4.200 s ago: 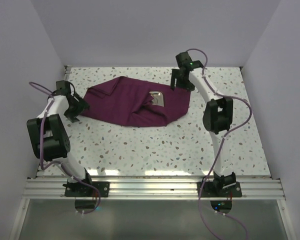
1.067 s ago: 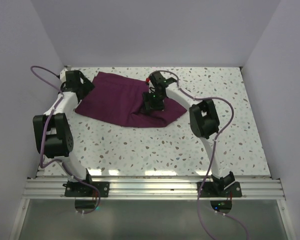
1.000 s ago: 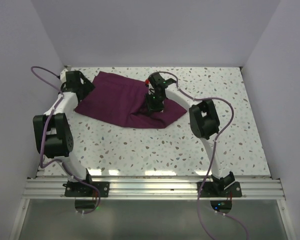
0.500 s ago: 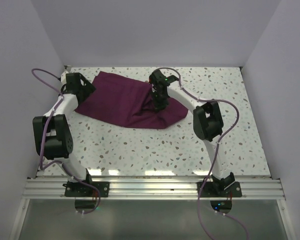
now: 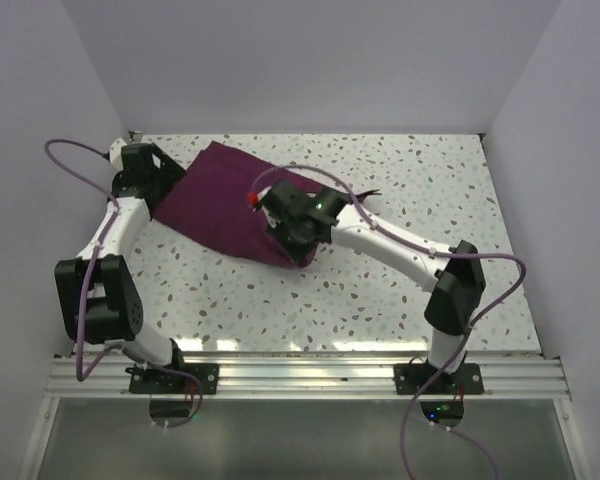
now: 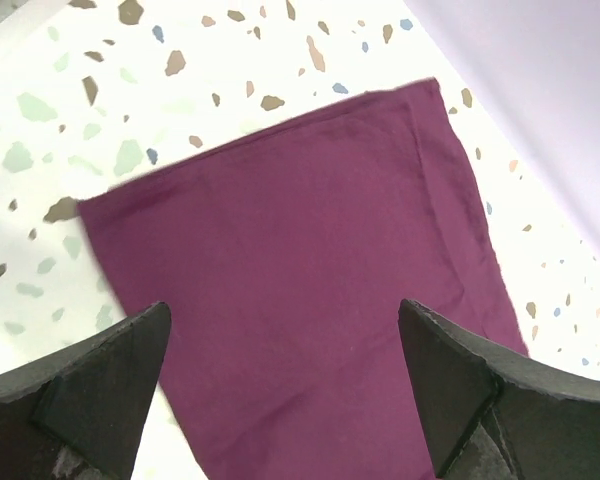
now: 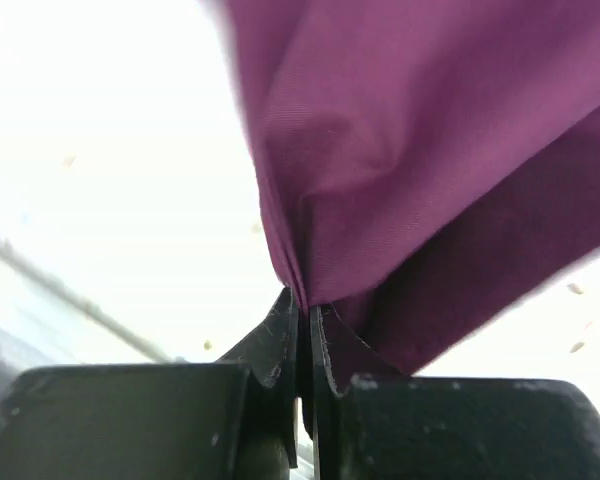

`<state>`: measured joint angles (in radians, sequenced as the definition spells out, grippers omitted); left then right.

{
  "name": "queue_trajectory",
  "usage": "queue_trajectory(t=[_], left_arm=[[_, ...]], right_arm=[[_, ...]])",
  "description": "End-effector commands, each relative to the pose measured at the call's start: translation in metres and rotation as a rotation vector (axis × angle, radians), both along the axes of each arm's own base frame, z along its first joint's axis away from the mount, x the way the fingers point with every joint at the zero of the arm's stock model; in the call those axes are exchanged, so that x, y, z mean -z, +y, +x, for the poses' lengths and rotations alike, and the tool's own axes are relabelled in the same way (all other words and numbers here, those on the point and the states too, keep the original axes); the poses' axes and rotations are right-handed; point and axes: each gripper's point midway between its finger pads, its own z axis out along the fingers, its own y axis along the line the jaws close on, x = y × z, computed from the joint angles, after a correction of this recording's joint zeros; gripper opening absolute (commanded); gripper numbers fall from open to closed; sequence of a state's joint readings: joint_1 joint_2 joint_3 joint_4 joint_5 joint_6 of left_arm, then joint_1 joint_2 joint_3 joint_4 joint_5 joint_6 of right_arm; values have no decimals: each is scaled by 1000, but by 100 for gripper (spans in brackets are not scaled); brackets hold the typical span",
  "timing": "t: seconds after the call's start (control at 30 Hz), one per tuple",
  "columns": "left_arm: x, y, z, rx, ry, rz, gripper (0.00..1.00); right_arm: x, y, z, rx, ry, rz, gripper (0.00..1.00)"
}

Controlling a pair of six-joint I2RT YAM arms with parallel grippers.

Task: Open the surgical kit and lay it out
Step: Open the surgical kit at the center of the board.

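Tabletop [image 5: 370,295] of speckled terrazzo, boxed by lilac walls [image 5: 310,70], carries maroon cloth [image 5: 220,200].

**Top external:** a fixed camera high above and behind the arm bases looks down and forward over the whole speckled worktop [image 5: 380,290], from a distance.

**Left wrist:** looks steeply down at close range, between the fingers of the left gripper [image 6: 280,310], onto the cloth wrap [image 6: 300,250].

**Right wrist:** sits almost against the cloth wrap, sighting along the right gripper [image 7: 302,320].

All three views share the cloth wrap. Only the overhead view shows both arms.
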<state>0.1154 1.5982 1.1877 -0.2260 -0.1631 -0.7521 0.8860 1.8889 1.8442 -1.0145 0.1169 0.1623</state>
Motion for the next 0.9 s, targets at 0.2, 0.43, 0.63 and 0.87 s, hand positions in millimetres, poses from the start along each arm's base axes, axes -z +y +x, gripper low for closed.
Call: queue_trajectory(t=[0.2,0.43,0.63,0.87], left_arm=[[-34,-3,-39,-94,-68,29,99],[-21,-35,-81,-39,47,46,99],[-14,-37,-121,-33,37,37,100],[9,-67,-118,164,59,10,99]], right_arm=[[62,-55,-160,-186,168,-175,45],[74,-110,-160,64,89,-227,98],[50,-131,-144,451,136,21,98],[75,-170,-99,831,300,274,98]])
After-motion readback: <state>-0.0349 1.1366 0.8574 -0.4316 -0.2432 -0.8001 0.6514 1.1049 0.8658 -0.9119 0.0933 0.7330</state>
